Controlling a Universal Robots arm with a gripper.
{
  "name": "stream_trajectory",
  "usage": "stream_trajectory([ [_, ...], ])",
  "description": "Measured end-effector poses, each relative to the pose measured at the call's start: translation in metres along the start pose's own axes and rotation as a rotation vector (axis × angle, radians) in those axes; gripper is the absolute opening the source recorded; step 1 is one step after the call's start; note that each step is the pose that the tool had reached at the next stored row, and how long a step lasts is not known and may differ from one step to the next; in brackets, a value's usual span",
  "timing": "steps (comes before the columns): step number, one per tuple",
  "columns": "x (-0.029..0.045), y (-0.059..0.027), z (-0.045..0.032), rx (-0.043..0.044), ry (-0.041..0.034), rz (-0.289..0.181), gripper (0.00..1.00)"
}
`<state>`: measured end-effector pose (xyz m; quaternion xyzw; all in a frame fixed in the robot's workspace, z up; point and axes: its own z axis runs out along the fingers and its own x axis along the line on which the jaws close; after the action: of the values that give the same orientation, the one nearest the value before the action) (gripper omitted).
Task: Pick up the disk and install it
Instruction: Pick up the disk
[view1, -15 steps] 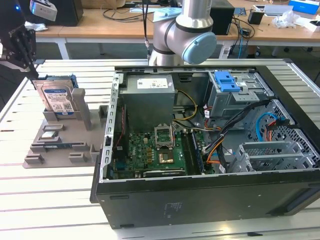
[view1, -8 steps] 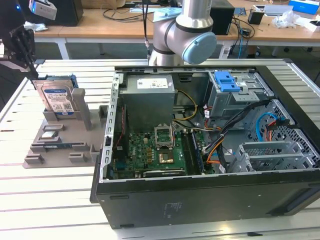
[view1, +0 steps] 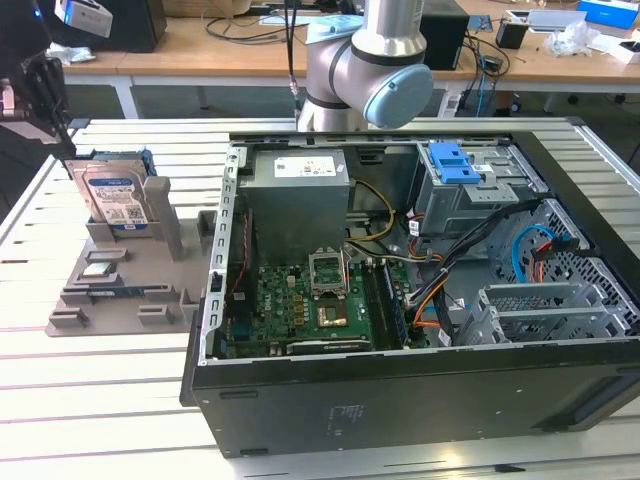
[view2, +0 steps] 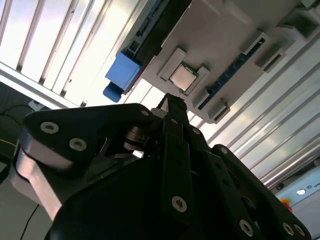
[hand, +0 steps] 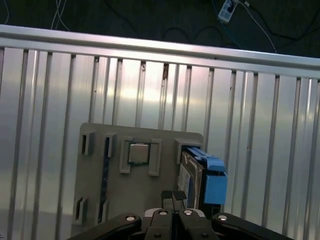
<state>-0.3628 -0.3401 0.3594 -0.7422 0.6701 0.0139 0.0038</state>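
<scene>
Disk (view1: 115, 200) stands on edge in a slot of the grey fixture (view1: 120, 300) on the slatted bench (view1: 100, 400), at the exterior view's left, outside the open PC case (view1: 400, 400). Claw (hand: 172, 196) hovers above it, tips pressed together, empty, no contact. Risk: in the first wrist view the tips sit just beside the disk, not astride it. Descending unspread would likely hit its top edge or snag the blue rail (hand: 215, 180) and tip it.

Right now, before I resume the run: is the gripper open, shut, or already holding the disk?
Gripper: fingers shut, holding nothing; the disk stands in the grey holder.
</scene>
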Motion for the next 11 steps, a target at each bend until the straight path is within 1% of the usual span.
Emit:
stream_trajectory([
  [2,0.0000,0.0000,0.0000,-0.0003,0.0003,-0.014,0.11],
  [4,0.0000,0.0000,0.0000,-0.0010,0.0005,-0.037,0.11],
  [11,0.0000,0.0000,0.0000,-0.0021,0.0011,-0.085,0.11],
])
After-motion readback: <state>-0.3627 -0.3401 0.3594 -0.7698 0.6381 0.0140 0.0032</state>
